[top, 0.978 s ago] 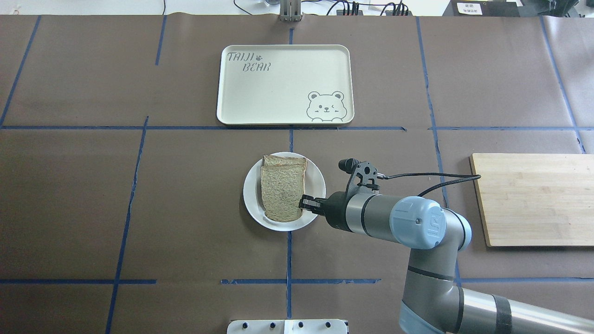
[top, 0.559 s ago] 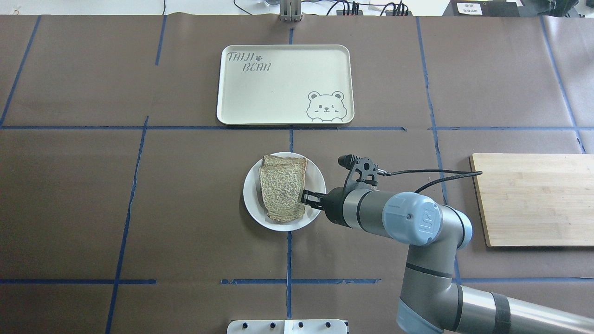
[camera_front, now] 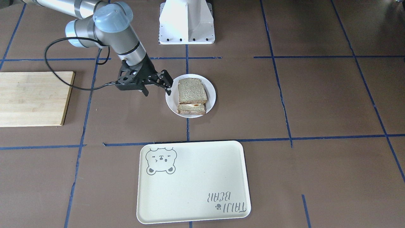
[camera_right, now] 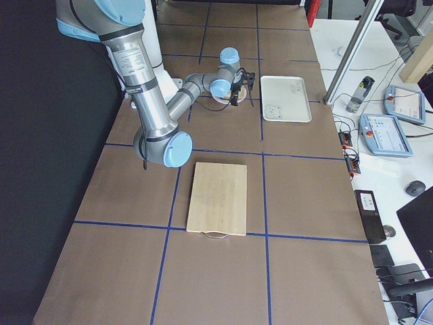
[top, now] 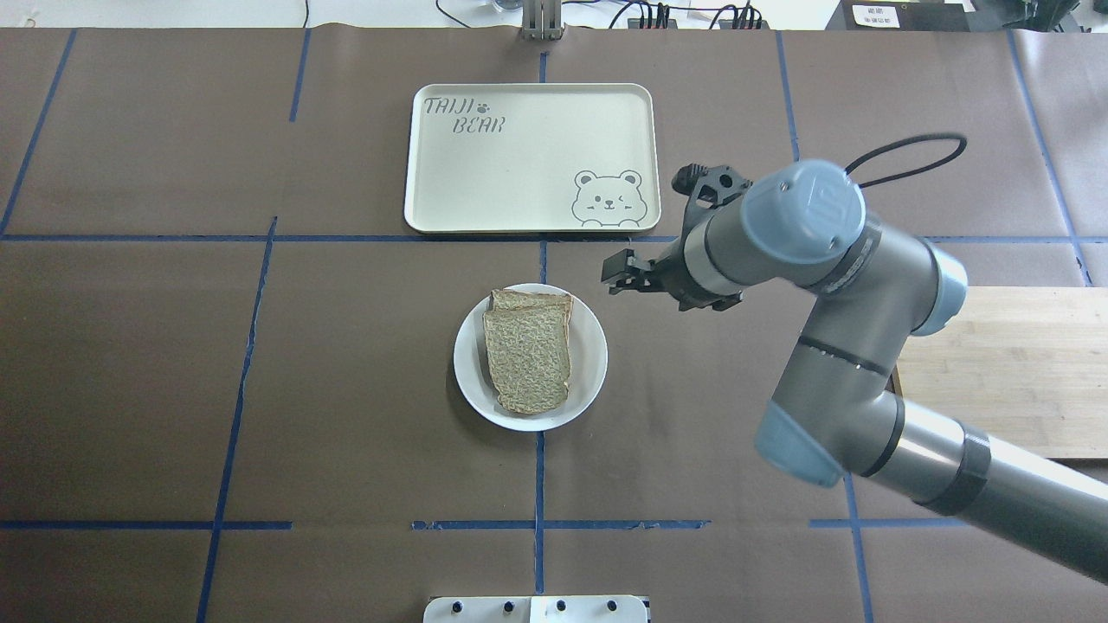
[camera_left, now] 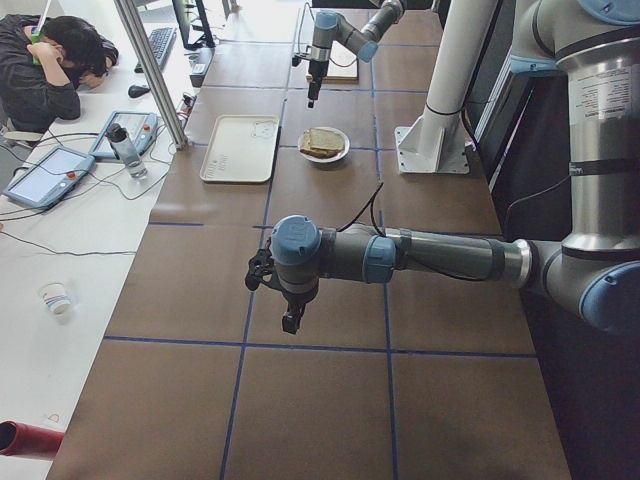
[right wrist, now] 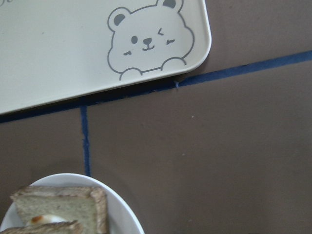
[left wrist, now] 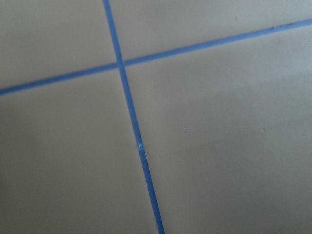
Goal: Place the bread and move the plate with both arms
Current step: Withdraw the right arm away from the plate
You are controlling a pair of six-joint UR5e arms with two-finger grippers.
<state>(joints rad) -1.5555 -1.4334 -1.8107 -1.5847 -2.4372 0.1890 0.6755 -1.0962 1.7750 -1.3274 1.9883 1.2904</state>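
Note:
The plain bread slice lies flat on top of another slice with a fried egg, on the small white plate at the table's middle. The front view shows the stack on the plate, with egg showing between the slices. My right gripper is open and empty. It hovers above the table beyond the plate's far right side, apart from it. The right wrist view shows the plate's rim and the slices' corner. My left gripper shows only in the exterior left view, far from the plate; I cannot tell its state.
The cream bear tray lies beyond the plate and also shows in the front view. A wooden cutting board lies at the right, partly under my right arm. The white pedestal base stands at the robot's side.
The right gripper let go of the bread slice, which now rests on the lower slice. The gripper has risen and drawn back from the plate toward the far right.

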